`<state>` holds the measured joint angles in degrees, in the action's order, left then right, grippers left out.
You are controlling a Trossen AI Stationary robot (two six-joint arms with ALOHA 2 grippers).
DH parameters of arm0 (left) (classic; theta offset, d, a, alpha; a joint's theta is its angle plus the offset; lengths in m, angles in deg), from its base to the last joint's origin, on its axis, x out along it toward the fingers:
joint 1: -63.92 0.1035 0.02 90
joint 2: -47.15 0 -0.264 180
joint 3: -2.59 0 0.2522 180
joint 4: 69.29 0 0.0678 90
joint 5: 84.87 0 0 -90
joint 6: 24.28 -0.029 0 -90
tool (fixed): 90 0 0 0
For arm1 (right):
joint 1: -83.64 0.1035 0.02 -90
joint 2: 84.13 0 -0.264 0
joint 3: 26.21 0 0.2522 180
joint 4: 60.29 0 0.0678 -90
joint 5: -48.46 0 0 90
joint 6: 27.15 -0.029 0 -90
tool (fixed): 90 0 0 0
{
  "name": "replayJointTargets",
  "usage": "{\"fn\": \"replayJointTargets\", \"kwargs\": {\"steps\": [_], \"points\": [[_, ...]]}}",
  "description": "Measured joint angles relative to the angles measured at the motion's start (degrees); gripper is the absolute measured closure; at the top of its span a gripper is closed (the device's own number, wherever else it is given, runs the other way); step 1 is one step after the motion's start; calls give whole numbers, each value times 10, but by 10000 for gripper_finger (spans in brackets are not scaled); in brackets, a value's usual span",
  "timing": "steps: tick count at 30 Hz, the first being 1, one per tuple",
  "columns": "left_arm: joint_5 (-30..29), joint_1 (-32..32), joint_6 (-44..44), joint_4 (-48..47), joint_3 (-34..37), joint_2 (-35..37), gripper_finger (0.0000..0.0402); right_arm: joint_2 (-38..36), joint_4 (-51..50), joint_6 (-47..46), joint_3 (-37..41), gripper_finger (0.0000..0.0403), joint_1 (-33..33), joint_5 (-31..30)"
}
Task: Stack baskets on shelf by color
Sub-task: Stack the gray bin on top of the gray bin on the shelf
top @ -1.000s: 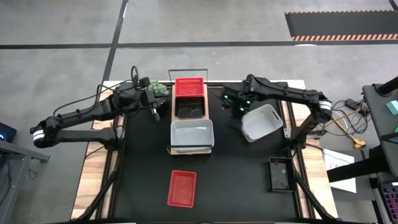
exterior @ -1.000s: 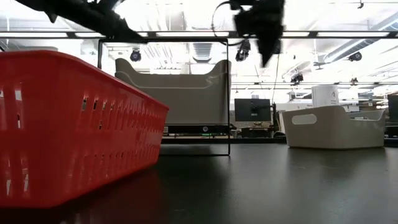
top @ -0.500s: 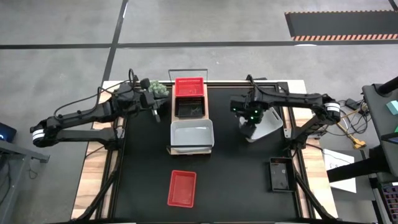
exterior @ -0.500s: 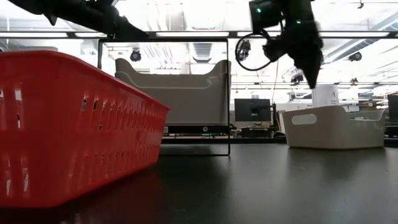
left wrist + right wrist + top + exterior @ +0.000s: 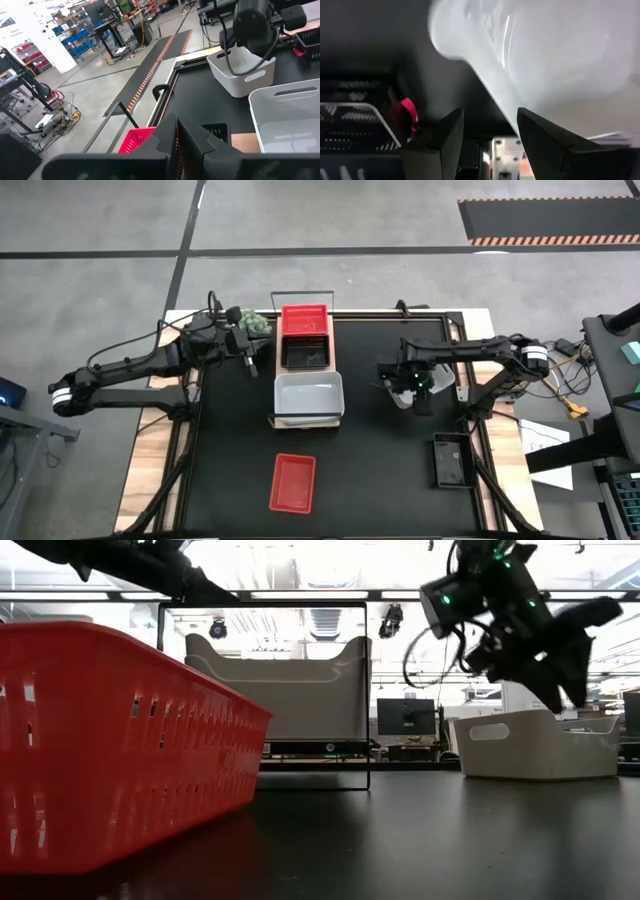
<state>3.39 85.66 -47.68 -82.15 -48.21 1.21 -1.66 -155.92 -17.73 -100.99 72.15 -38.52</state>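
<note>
The wooden shelf (image 5: 269, 368) carries a red basket (image 5: 304, 320), a black basket (image 5: 305, 355) and a white basket (image 5: 308, 395) in a row. Another white basket (image 5: 540, 745) rests with its bottom on the table at the right. My right gripper (image 5: 487, 137) hangs open just above its rim, pointing down, and in the low view its fingers (image 5: 560, 680) stay clear of it. A red basket (image 5: 293, 482) lies near the front edge and a black basket (image 5: 450, 460) at the front right. My left gripper (image 5: 177, 142) hovers shut and empty by the shelf's far left.
A green ball-shaped plant (image 5: 258, 323) sits beside my left gripper at the shelf's far end. The shelf's dark wire frame (image 5: 365, 690) rises above the plank. There is bare black tabletop (image 5: 380, 480) between the front red and black baskets.
My right gripper has come down and moved toward the near edge, onto the right-hand white basket. It has tipped from slanting forward to pointing almost straight down, and it has opened. The baskets have stayed put.
</note>
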Motion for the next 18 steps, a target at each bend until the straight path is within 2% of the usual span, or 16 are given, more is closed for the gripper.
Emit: {"fn": "replayJointTargets", "kwargs": {"steps": [4,10,18], "points": [[0,0,0,-1,0,0,402,0,-1,-16,47,231,1,-2],[0,0,-12,-2,2,0,402,0,12,-35,89,249,1,-46],[0,0,-12,-2,2,0,401,0,111,-34,96,289,1,-46]]}}
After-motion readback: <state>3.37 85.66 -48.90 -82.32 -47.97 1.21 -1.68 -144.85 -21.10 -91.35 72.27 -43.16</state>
